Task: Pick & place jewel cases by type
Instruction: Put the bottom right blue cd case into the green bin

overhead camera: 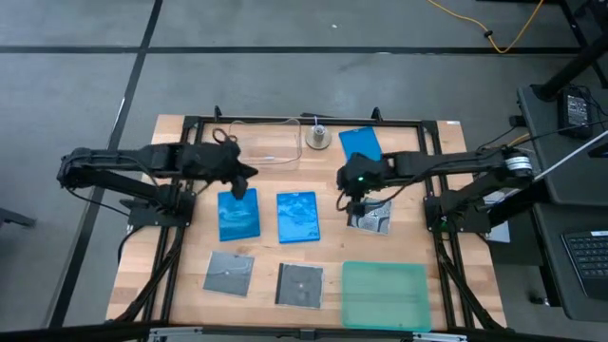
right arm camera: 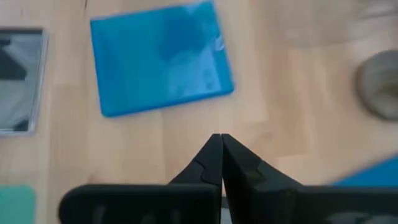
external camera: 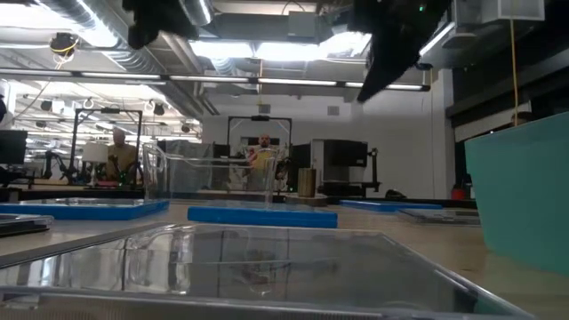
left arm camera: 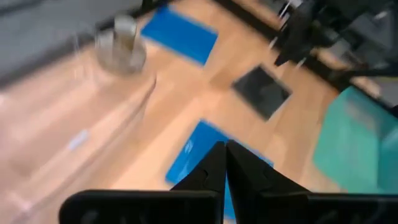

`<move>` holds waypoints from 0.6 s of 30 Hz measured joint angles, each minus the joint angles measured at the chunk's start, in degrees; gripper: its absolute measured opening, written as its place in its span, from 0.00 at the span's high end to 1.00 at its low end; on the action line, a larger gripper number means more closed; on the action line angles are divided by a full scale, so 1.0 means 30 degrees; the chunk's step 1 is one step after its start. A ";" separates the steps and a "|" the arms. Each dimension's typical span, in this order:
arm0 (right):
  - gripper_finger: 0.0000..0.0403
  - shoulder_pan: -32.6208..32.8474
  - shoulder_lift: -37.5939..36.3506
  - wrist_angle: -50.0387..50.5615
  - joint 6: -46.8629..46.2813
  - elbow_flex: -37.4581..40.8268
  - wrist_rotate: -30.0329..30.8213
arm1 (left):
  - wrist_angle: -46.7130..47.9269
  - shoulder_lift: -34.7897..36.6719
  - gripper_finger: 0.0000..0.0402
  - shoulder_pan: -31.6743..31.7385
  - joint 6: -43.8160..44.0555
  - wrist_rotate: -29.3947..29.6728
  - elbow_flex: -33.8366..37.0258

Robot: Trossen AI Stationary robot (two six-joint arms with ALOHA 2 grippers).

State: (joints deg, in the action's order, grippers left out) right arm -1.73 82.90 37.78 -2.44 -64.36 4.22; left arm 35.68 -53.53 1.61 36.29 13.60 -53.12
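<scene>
Overhead, the six jewel cases lie spread on the table (overhead camera: 180, 285): two blue cases (overhead camera: 238, 215) (overhead camera: 297, 217) side by side in the middle, a third blue case (overhead camera: 360, 142) at the far edge, two grey-black cases (overhead camera: 229, 274) (overhead camera: 299, 284) in the near row beside the teal tray (overhead camera: 384, 295), and a third grey-black case (overhead camera: 372, 218) under the right arm. The left gripper (overhead camera: 243, 186) hangs at the far edge of the left-hand blue case; the right gripper (overhead camera: 352, 198) sits just beside the third grey-black case. At table height both arms are dark shapes up high, with the clear tub (external camera: 213, 178) behind the blue cases. The left wrist camera shows that gripper's fingers (left arm camera: 214, 169) pressed together on nothing, above a blue case (left arm camera: 202, 155). The right wrist camera likewise shows its fingers (right arm camera: 212, 163) closed and empty over bare wood, the middle blue case (right arm camera: 160, 57) ahead. Sorting looks not yet begun; probably each arm is before its first pick, though which case comes next I cannot tell. Either gripper must first spread its fingers, then descend over a case's thin edge, a hard, low-lying grasp.
</scene>
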 joint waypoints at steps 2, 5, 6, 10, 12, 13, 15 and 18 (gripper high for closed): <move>0.98 -0.0231 0.0762 -0.0028 0.0049 0.0007 -0.0672 | -0.0325 -0.0299 0.99 0.0000 0.0649 -0.0505 0.0749; 0.99 -0.0502 0.1845 -0.0111 0.0480 0.0007 -0.0958 | -0.0868 -0.0594 0.99 0.0000 0.1530 -0.1301 0.1894; 0.99 -0.0571 0.2192 -0.0175 0.0523 0.0005 -0.0964 | -0.1077 -0.0647 0.99 0.0000 0.1870 -0.1625 0.2287; 0.98 -0.0765 0.3368 -0.0981 0.0686 0.0007 -0.1806 | -0.2639 -0.0663 0.99 0.0000 0.3067 -0.2791 0.3967; 0.99 -0.0781 0.3961 -0.1399 0.0912 0.0007 -0.2055 | -0.3433 -0.0664 0.99 0.0000 0.3839 -0.3482 0.4832; 0.99 -0.0781 0.4244 -0.1600 0.0942 0.0007 -0.2262 | -0.3943 -0.0664 0.98 0.0000 0.4242 -0.3876 0.5267; 0.99 -0.0781 0.4824 -0.1840 0.0937 0.0007 -0.2872 | -0.5008 -0.0664 0.98 -0.0022 0.5033 -0.4451 0.6152; 0.99 -0.0781 0.5557 -0.1911 0.0938 0.0007 -0.3487 | -0.6559 -0.0672 0.97 -0.0163 0.5849 -0.4958 0.7239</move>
State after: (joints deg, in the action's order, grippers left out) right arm -4.08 99.58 32.04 0.38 -64.34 -6.24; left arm 16.00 -55.55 1.12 53.84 -1.28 -31.40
